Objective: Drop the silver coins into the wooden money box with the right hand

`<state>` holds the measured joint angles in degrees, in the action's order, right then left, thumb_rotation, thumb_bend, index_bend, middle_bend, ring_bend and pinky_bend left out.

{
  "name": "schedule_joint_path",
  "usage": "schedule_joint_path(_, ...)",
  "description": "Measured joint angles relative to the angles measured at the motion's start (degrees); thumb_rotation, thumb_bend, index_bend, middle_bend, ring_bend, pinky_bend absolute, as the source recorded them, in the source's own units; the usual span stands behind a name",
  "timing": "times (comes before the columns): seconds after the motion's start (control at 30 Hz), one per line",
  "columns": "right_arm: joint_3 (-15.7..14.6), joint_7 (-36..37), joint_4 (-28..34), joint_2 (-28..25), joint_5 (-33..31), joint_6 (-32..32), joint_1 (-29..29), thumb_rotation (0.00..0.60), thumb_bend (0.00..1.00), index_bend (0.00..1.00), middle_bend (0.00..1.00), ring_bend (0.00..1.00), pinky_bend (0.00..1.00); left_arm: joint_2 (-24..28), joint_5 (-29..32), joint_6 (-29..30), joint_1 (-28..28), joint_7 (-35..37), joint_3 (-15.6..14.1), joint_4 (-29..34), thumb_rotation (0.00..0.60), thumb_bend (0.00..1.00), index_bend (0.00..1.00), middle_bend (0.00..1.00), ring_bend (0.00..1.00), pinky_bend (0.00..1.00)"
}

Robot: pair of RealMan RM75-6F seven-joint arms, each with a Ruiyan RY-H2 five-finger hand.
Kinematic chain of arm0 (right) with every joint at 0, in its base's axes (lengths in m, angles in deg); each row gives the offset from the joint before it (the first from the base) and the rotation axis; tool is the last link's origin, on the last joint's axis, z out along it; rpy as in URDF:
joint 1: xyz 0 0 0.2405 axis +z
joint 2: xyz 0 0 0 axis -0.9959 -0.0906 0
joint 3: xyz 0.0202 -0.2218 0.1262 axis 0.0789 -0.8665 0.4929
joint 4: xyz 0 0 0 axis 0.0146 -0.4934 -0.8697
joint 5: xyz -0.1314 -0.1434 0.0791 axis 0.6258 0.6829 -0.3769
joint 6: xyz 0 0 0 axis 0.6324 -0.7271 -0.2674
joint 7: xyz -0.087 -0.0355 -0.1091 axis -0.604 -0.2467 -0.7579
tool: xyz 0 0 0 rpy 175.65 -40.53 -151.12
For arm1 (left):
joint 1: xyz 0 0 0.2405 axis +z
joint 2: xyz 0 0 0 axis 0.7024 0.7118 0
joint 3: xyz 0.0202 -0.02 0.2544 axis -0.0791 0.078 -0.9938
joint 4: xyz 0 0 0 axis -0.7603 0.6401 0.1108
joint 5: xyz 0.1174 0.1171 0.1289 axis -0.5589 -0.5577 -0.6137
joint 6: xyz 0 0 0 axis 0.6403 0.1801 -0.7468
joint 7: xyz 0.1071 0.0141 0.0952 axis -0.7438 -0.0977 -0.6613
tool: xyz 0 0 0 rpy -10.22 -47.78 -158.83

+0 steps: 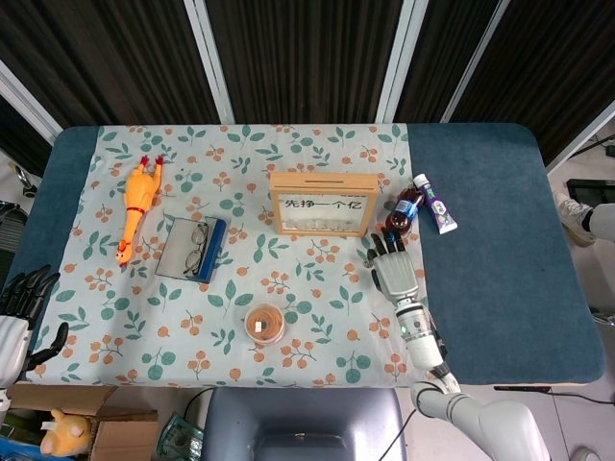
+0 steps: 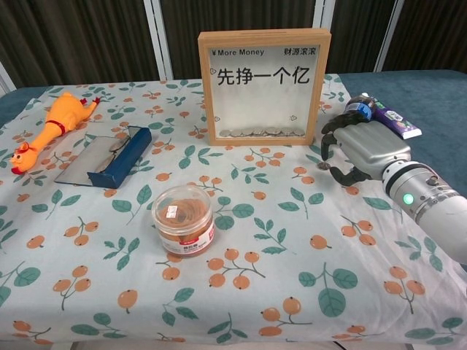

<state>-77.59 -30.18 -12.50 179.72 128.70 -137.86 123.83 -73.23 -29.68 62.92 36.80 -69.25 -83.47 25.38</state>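
Here, wooden money box [image 2: 264, 86] upright, long axis left-right.

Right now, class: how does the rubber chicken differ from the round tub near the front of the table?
The rubber chicken is long, thin and orange-yellow, and lies flat near the left edge of the cloth. The round tub is short, clear-walled with tan contents, and stands upright near the middle front. The chicken is soft-looking and irregular in shape; the tub is a plain cylinder with a labelled lid. Both rest untouched on the floral tablecloth.
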Motion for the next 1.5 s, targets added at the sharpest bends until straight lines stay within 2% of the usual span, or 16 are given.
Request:
schedule_joint_path(1.1,1.1,-1.0,-1.5,0.7,0.6,2.4,0.5,0.600,0.59,0.53,0.26,0.06,0.14,0.1,-0.2,0.2,0.1,0.0,0.0,0.0,0.600,0.45,0.00,0.00,0.00,0.00)
schedule_joint_path(1.37,1.2,-1.9,-1.3,0.4,0.7,3.0,0.7,0.600,0.56,0.54,0.26,0.06,0.14,0.0,-0.3,0.2,0.1,-0.1,0.0,0.0,0.600,0.45,0.00,0.00,0.00,0.00)
schedule_joint_path(1.5,1.1,-2.8,-1.1,0.2,0.8,3.5,1.0,0.600,0.52,0.55,0.26,0.06,0.14,0.0,-0.3,0.2,0.1,-0.2,0.0,0.1,0.600,0.45,0.00,0.00,0.00,0.00)
